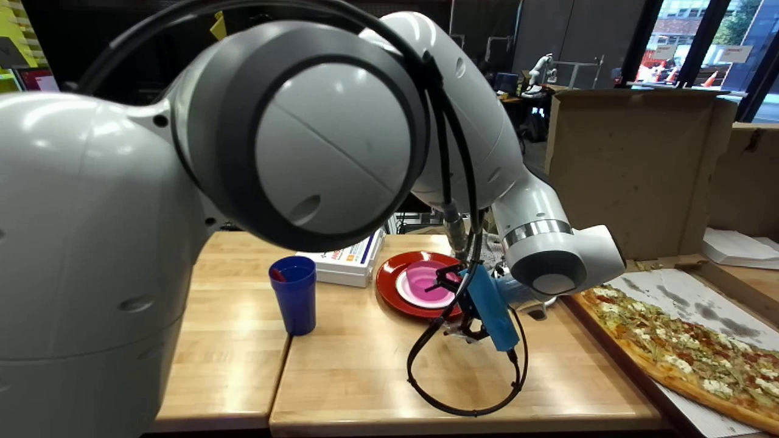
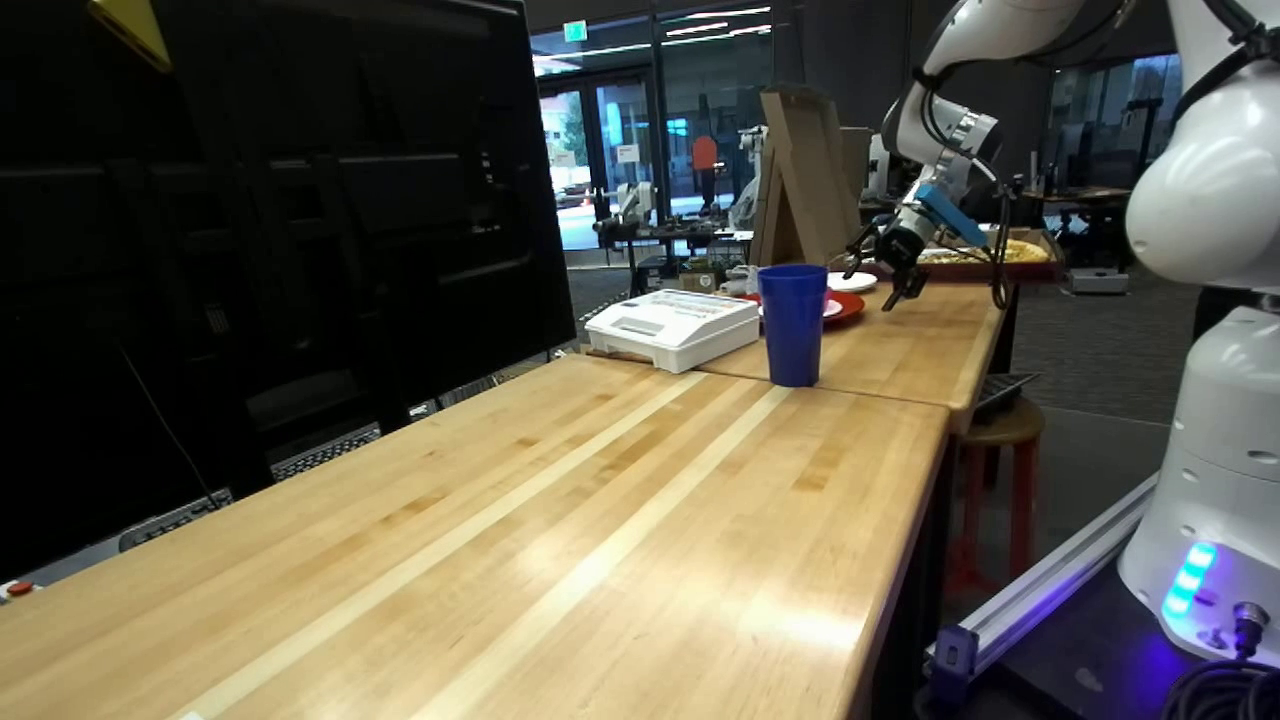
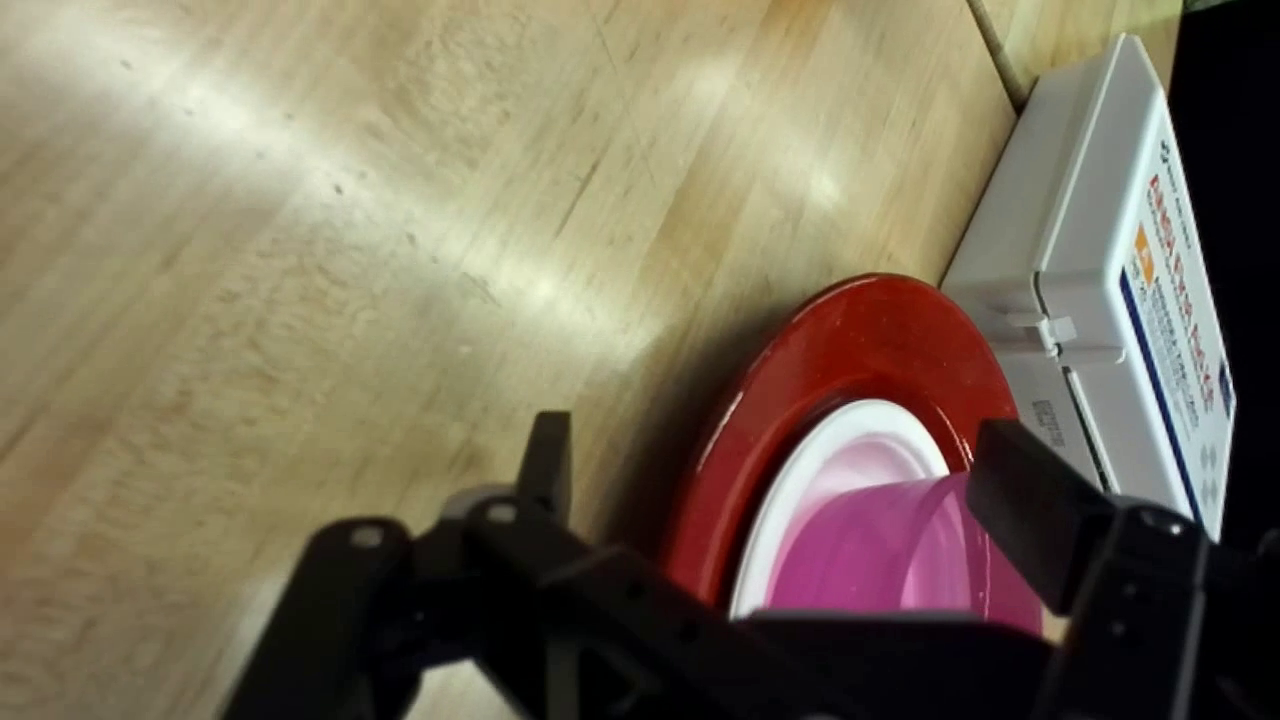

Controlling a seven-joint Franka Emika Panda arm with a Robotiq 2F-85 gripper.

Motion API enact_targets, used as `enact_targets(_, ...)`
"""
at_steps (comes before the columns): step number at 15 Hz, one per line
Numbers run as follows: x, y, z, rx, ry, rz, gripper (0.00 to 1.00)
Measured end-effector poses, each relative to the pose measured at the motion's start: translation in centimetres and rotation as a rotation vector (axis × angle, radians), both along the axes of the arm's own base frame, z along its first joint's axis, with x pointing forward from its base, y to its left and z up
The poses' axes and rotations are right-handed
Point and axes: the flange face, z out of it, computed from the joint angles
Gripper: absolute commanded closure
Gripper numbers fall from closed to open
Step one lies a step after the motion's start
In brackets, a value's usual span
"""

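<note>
Pink cup [image 3: 850,550], perhaps; wrist view clearest.

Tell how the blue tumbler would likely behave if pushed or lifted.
The blue tumbler would probably tip if pushed near the rim, since it stands tall and narrows toward its base. Its thin-looking rim and plastic-like sheen suggest it is light for its size. The red item inside might shift if the tumbler tilts.
</note>
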Motion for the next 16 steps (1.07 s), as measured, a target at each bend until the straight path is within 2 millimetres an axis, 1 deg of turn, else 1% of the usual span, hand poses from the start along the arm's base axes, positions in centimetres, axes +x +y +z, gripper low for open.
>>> enact_targets(3, -0.3, -0.58, 0.04, 0.003, -0.011, -0.011, 0.0)
enact_targets(16, 0.55, -0.11, 0.47, 0.055, -0.084, -0.046, 0.0)
